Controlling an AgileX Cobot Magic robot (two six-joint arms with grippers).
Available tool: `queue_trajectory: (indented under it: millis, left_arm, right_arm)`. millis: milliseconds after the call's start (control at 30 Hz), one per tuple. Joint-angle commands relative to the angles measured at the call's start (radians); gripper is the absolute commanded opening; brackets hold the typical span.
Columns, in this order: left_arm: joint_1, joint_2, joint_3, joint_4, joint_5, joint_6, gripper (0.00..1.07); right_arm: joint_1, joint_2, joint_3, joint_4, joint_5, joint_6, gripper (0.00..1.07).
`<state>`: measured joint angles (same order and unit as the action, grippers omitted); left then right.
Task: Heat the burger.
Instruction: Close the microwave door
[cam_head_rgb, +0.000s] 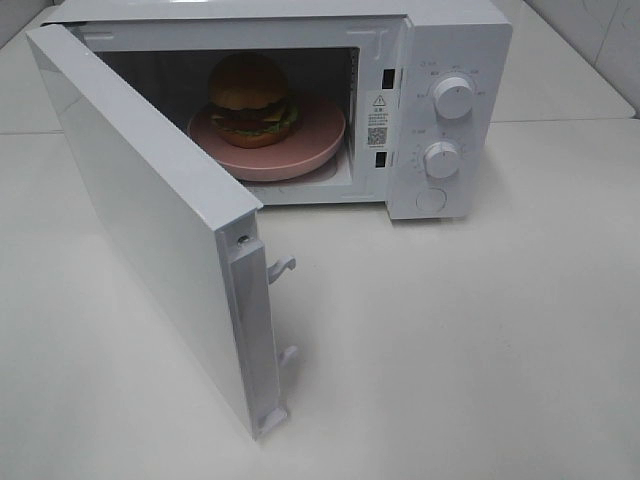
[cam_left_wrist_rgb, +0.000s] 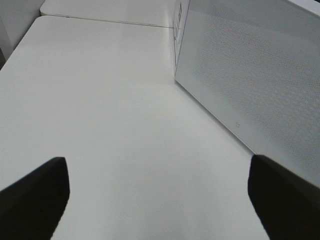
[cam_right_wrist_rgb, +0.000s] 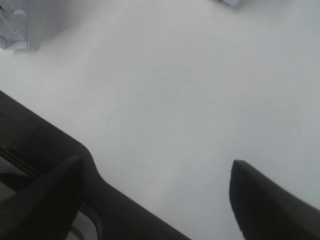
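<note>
It looks like a plain test bench set up as a kitchen corner. A boxy white microwave oven (cam_head_rgb: 450, 40) with round white dials (cam_head_rgb: 453, 98) stands on smooth white tables (cam_head_rgb: 450, 350) pushed together, with glossy pale wall tiles (cam_head_rgb: 600, 30) behind.

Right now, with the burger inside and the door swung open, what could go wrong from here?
1. The pink plate's front rim sits near the cavity opening; the closing door might bump it and shift the burger.
2. The left end effector, open and empty, faces the door's outer side; a push may slide the microwave on the smooth table before the latch hooks engage.
3. The knobs sit close together; the right end effector could turn the wrong one.
</note>
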<state>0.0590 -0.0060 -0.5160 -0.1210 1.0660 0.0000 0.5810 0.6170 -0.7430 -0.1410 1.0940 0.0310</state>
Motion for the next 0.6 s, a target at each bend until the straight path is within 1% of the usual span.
queue_trajectory:
  millis: [33, 67, 100, 133, 167, 200, 233, 267, 300, 333, 367, 400, 433, 467, 500, 533, 600]
  left_arm:
    - [0.002, -0.005, 0.001, -0.003, 0.001, 0.0, 0.88]
    - [0.002, -0.005, 0.001, -0.003, 0.001, 0.0, 0.88]
    - [0.002, -0.005, 0.001, -0.003, 0.001, 0.0, 0.88]
    - [0.002, -0.005, 0.001, -0.003, 0.001, 0.0, 0.88]
    - [0.002, -0.005, 0.001, -0.003, 0.001, 0.0, 0.88]
    - [0.002, -0.005, 0.001, -0.003, 0.001, 0.0, 0.88]
    - [0.002, -0.005, 0.001, -0.003, 0.001, 0.0, 0.88]
    - [0.002, -0.005, 0.001, -0.003, 0.001, 0.0, 0.88]
    - [0.002, -0.005, 0.001, -0.003, 0.001, 0.0, 0.88]
    - [0.002, -0.005, 0.001, -0.003, 0.001, 0.0, 0.88]
    - [0.002, -0.005, 0.001, -0.003, 0.001, 0.0, 0.88]
    - [0.002, -0.005, 0.001, -0.003, 0.001, 0.0, 0.88]
    - [0.002, -0.005, 0.001, -0.003, 0.001, 0.0, 0.88]
    - [0.002, -0.005, 0.001, -0.003, 0.001, 0.0, 0.88]
    - [0.002, -0.005, 0.001, -0.003, 0.001, 0.0, 0.88]
    - [0.002, -0.005, 0.001, -0.003, 0.001, 0.0, 0.88]
    - [0.002, -0.005, 0.001, -0.003, 0.001, 0.0, 0.88]
  right_arm:
    - [0.0, -0.091, 0.025, -0.011, 0.018, 0.019, 0.76]
    - [-0.001, -0.13, 0.039, -0.014, 0.019, 0.02, 0.76]
    - [-0.023, -0.19, 0.066, -0.019, 0.022, 0.029, 0.77]
    - [-0.049, -0.213, 0.078, -0.019, 0.023, 0.03, 0.78]
    - [-0.049, -0.213, 0.078, -0.019, 0.023, 0.03, 0.78]
    - [-0.114, -0.267, 0.105, -0.02, 0.022, 0.018, 0.79]
    - [-0.114, -0.267, 0.105, -0.02, 0.022, 0.018, 0.79]
    - [-0.172, -0.318, 0.12, -0.023, 0.017, 0.001, 0.79]
    - [-0.195, -0.337, 0.127, -0.025, 0.014, -0.002, 0.78]
    - [-0.195, -0.337, 0.127, -0.025, 0.014, -0.002, 0.78]
    - [-0.248, -0.383, 0.14, -0.026, -0.007, 0.004, 0.78]
    - [-0.267, -0.401, 0.146, -0.026, -0.017, 0.011, 0.77]
    - [-0.267, -0.401, 0.146, -0.026, -0.017, 0.011, 0.77]
    - [-0.317, -0.45, 0.161, -0.024, -0.045, 0.022, 0.77]
    - [-0.342, -0.473, 0.171, -0.021, -0.063, 0.022, 0.77]
    - [-0.342, -0.473, 0.171, -0.021, -0.063, 0.022, 0.77]
    - [-0.432, -0.544, 0.217, -0.015, -0.117, 0.022, 0.76]
